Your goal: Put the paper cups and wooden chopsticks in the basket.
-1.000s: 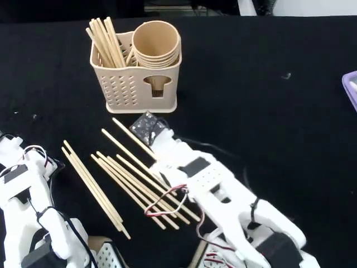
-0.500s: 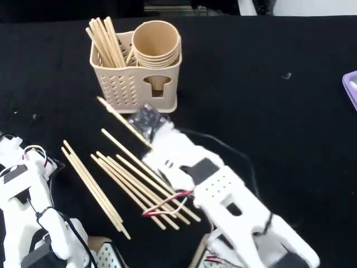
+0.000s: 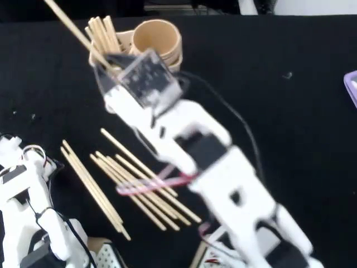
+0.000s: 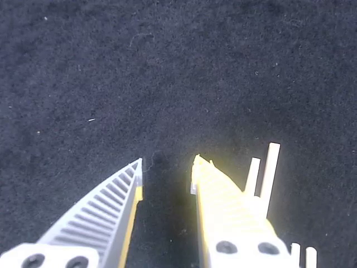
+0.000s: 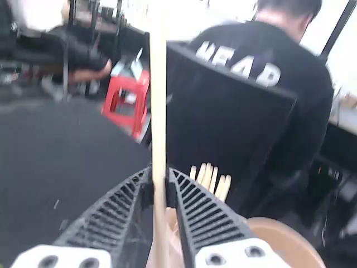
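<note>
My right gripper [image 3: 106, 62] is raised over the beige basket [image 3: 126, 37], shut on one wooden chopstick [image 3: 70, 25] that slants up toward the far left. In the right wrist view that chopstick [image 5: 158, 84] stands upright between the shut fingers [image 5: 192, 206]. The basket holds a bundle of chopsticks [image 3: 103, 30] and a stack of paper cups [image 3: 159, 36]. Several loose chopsticks [image 3: 139, 190] lie on the black table, and a pair [image 3: 89, 184] lies to their left. My left gripper [image 4: 167, 167] is open just above the cloth, with two chopstick ends [image 4: 270, 167] beside it.
The left arm [image 3: 25, 195] rests at the near left corner. A purple object [image 3: 351, 86] pokes in at the right edge. Black cloth [image 3: 279, 111] covers the table. The raised right arm hides most of the basket's front.
My right gripper has lifted the chopstick off the table and carried it up and away, from in front of the basket to above it. The left arm has not moved.
</note>
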Motion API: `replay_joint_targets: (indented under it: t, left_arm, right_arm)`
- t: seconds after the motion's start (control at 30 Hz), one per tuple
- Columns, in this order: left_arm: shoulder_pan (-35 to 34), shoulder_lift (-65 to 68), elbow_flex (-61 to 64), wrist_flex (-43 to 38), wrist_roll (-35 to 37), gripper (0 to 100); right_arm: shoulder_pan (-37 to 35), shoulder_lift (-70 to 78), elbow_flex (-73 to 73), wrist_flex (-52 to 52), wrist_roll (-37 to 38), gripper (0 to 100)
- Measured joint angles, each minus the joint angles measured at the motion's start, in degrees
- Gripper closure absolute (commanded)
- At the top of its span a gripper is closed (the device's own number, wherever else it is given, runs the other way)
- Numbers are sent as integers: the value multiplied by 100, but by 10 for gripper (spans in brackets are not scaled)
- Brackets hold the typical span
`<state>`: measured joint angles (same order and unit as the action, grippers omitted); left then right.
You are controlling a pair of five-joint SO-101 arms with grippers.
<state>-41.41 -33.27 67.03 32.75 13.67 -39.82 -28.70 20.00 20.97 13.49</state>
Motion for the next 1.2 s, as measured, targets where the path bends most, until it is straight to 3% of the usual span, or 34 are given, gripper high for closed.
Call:
replay_joint_targets:
  t: [0.17,0.27,0.47,0.73,1.2]
  left_arm:
    - [0,0,0,0,0,855]
    - [0,0,0,0,0,855]
    - [0,0,0,0,0,855]
    - [0,0,0,0,0,855]
    - [0,0,0,0,0,855]
  right_arm:
    - [0,1196,-352,-1829,0,987]
    - [0,1662,-677,-2198,0,987]
    - [79,2356,-1257,-2330,-26,988]
    - [510,2690,-1407,-2330,-1574,987]
    - [571,3789,-2620,-2338,-1354,987]
